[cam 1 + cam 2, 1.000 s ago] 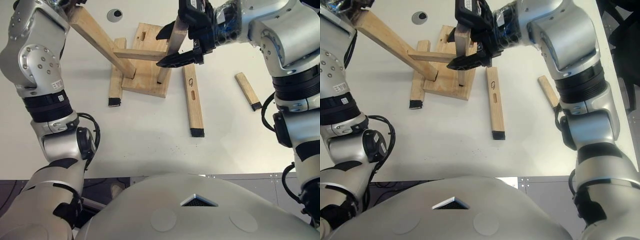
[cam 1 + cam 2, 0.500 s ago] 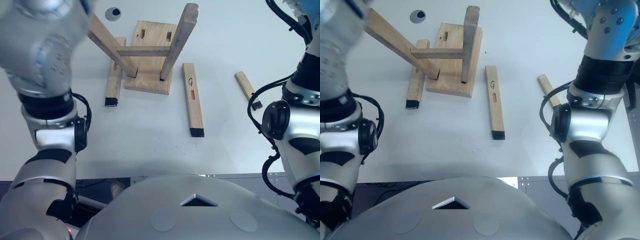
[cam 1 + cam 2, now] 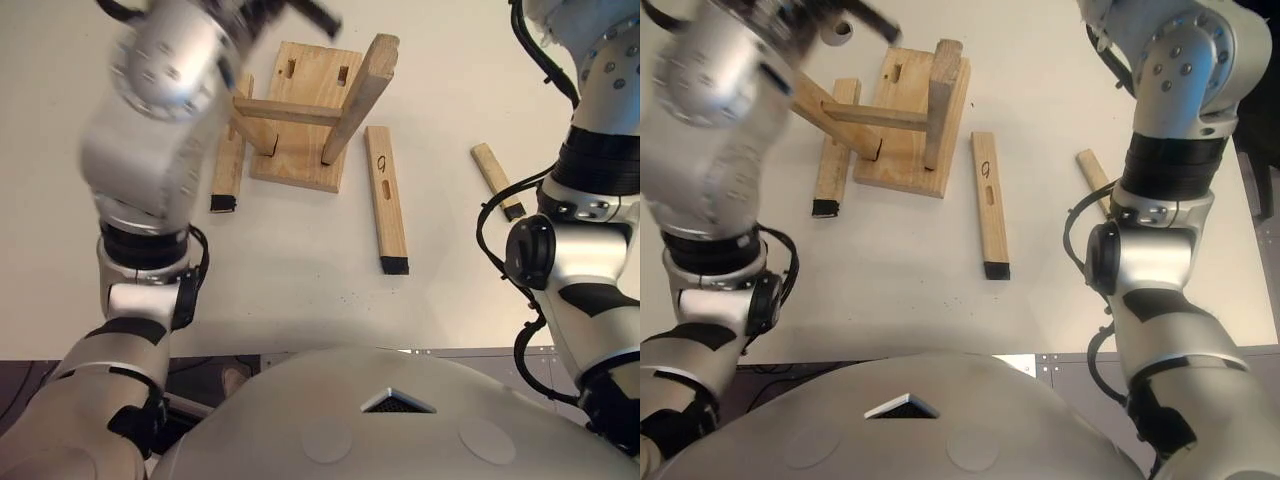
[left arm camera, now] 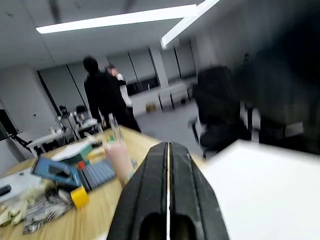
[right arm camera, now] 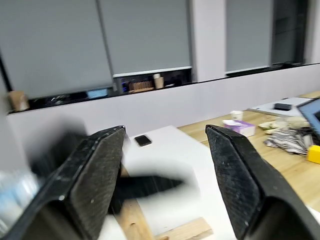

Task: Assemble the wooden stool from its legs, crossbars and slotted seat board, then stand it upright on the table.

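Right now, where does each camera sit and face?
Eye views: on the head, looking down at the table and seat board; both arms at the sides.
Left wrist view: on that wrist, facing the room past the shut left gripper.
Right wrist view: on that wrist, facing the room past the open right gripper.
The two eye views share the seat board and table.

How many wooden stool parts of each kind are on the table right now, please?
Legs: 4
Crossbars: 2
Seat board: 1
Total: 7
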